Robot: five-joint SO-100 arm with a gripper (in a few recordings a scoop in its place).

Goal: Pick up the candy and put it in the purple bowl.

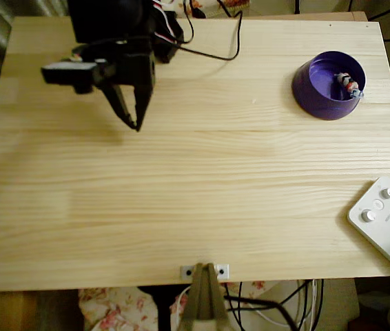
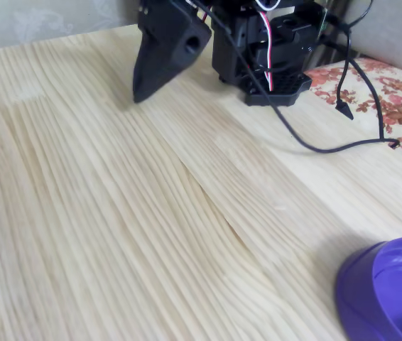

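Candy (image 1: pixel 349 85) inside purple bowl (image 1: pixel 311 93), well apart from closed, empty gripper (image 1: pixel 136 125)

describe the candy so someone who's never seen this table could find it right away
In the overhead view, go to the far right corner of the pale wooden table, where a round purple bowl stands. The candy lies inside it against the right wall. It is the one tiny mottled orange, black and pale thing against the plain violet inside.

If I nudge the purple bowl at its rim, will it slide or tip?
Probably slide: the purple bowl looks wider at its base than at its rim, on smooth wood. It is likely light plastic, so even a gentle push may move it. The candy inside adds little weight.
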